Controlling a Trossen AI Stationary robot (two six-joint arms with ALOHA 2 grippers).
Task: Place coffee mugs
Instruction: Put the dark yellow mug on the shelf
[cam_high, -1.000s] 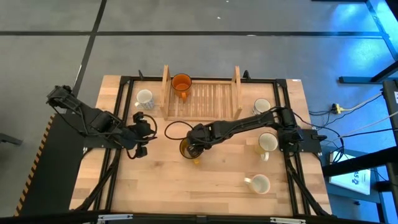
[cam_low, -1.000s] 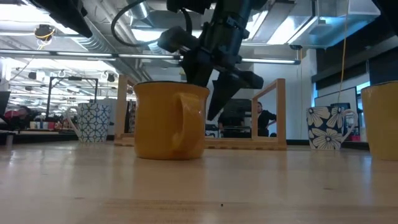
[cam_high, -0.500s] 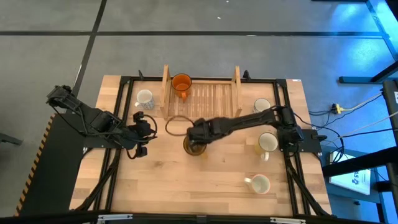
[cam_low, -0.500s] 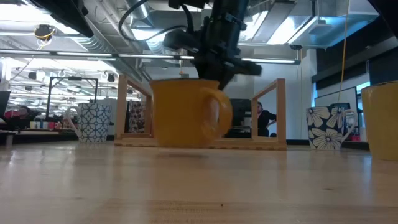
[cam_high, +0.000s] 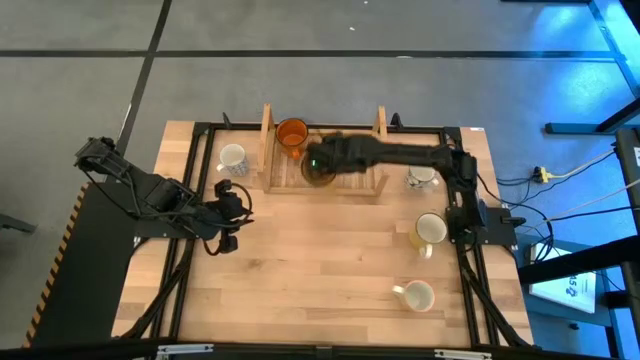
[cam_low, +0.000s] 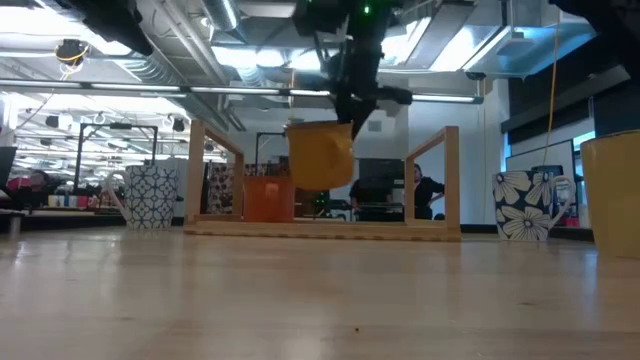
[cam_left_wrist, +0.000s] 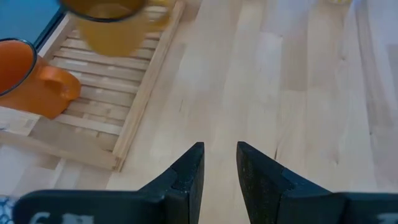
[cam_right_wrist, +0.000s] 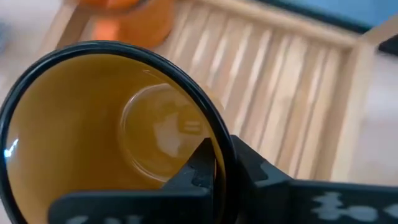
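Note:
My right gripper (cam_high: 318, 165) is shut on the amber-yellow mug (cam_low: 320, 156) and holds it in the air over the wooden slatted tray (cam_high: 352, 150). In the tray's far left corner an orange mug (cam_high: 292, 133) stands on its base. My left gripper (cam_left_wrist: 219, 167) waits open at the table's left, high over bare wood, with nothing between its fingers. A patterned white mug (cam_high: 232, 157) stands left of the tray, and a floral mug (cam_high: 421, 176) stands right of it. My right gripper pinches the amber mug's rim (cam_right_wrist: 225, 144), one finger inside the cup and one outside its wall. The fingers come from above, pointing down. The mug hangs upright below them, mouth up, lifted clear of the tray and the table.
Two more pale mugs (cam_high: 430, 230) (cam_high: 415, 295) stand on the table's right half. The tray has upright end posts (cam_low: 452, 175) on both sides. Between the arms, the near middle of the table is bare wood.
My right gripper has shut on the amber mug at the table's middle. It has lifted the mug clear and carried it toward the far edge, over the tray. The mug has stayed upright.

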